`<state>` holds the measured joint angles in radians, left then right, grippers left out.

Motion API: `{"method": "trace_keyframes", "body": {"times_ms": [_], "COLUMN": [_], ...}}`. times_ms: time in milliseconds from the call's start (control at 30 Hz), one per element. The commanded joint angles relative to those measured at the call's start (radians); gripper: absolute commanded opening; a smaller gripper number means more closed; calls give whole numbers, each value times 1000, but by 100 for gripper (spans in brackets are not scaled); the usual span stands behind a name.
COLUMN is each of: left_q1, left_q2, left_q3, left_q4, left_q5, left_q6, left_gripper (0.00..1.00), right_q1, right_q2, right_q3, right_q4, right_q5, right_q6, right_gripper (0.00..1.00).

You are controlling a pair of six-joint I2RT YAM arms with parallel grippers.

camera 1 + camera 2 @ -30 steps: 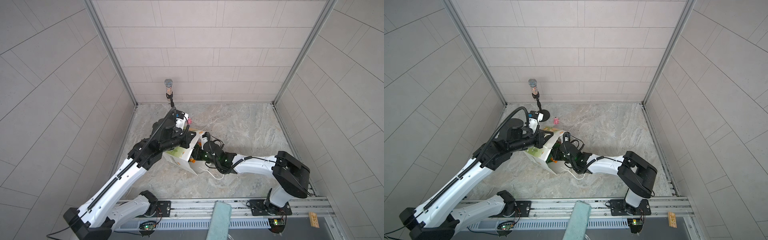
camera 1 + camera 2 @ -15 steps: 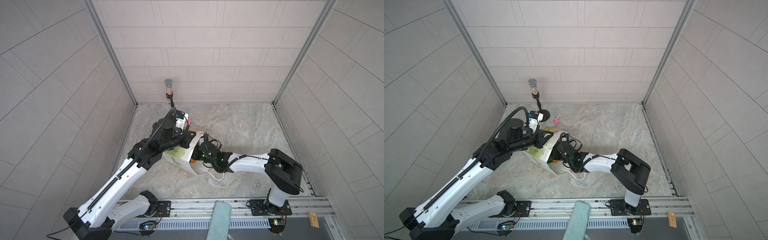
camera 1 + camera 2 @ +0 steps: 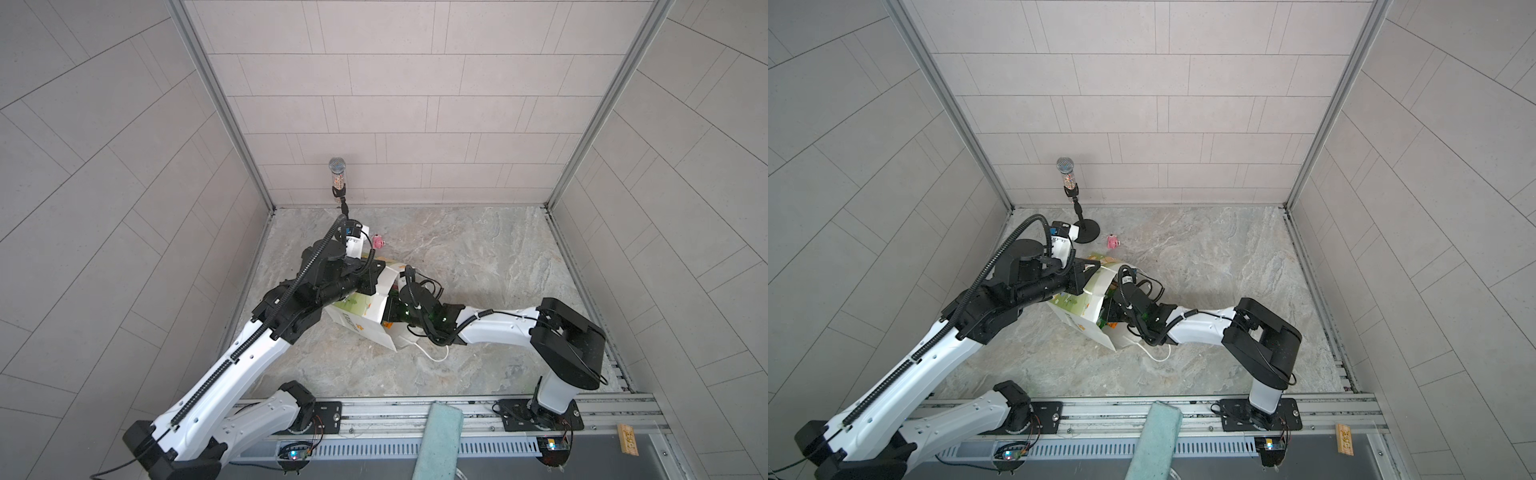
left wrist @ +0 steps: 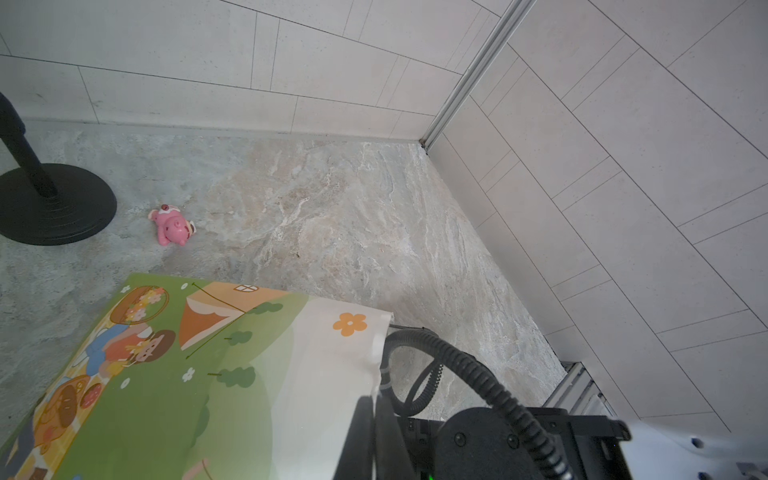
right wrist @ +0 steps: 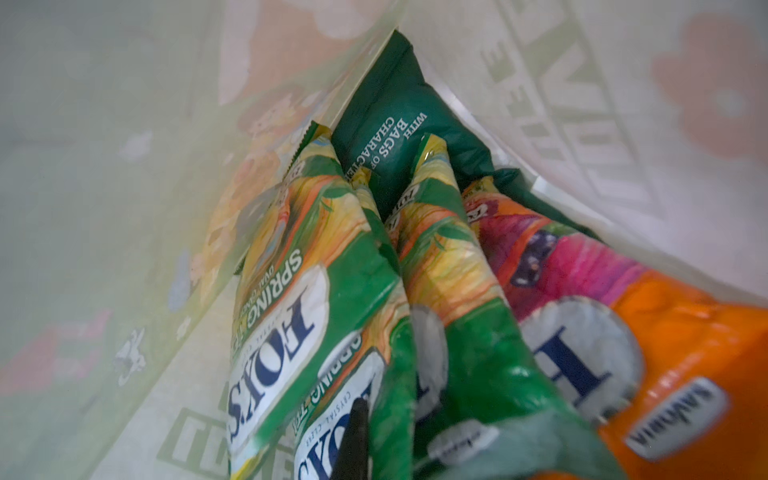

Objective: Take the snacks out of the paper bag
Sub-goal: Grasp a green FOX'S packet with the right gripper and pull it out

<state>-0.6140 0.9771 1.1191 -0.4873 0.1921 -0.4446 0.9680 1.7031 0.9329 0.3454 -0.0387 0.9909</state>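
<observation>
At nine o'clock from the table's middle, in both top views, the paper bag (image 3: 359,318) (image 3: 1081,309) lies on its side, its mouth turned toward three o'clock and a white cord handle (image 3: 432,356) trailing on the stone at about four o'clock.

The left gripper (image 3: 376,271) sits at the twelve o'clock end of that mouth. The left wrist view shows its jaws closed on the bag's white rim, with the paper edge pinched between the dark fingers (image 4: 360,436).

The right gripper (image 3: 394,309) reaches in from three o'clock and is sunk inside the mouth. It is closed, and one dark finger (image 5: 356,432) presses against the packets. Whether a packet is actually pinched I cannot tell.

All the snacks are inside the bag, just ahead of that claw:
- three green-yellow FOX'S packets (image 5: 291,299) (image 5: 340,399) (image 5: 453,270), side by side and touching
- the pink-orange packet (image 5: 615,324), beside them
- the dark green crisp bag (image 5: 399,112), deepest in

A small pink toy (image 3: 378,241) lies on the table at twelve o'clock from the bag, apart from it.
</observation>
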Motion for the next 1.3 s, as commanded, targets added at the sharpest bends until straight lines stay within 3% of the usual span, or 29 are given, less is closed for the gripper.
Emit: {"method": "trace_keyframes", "body": {"times_ms": [0,467,1267], "left_q1": [-4,-4,-4], "left_q2": [-33,-66,-47], "left_q3": [-13,-38,-44], "left_q4": [10,0,-2], "left_q5": [-67,-151,-206], "left_q6": [-11,-16,-67], "left_gripper": [0,0,0], "right_q1": [-8,-56,-139], "right_q2": [-61,-258,-643], "right_q3": [-5,-24,-10], "right_q4": [-36,-164,-389], "right_q5": [-2,-91,-208], "right_q6": [-61,-179,-247], "right_gripper": [0,0,0]}}
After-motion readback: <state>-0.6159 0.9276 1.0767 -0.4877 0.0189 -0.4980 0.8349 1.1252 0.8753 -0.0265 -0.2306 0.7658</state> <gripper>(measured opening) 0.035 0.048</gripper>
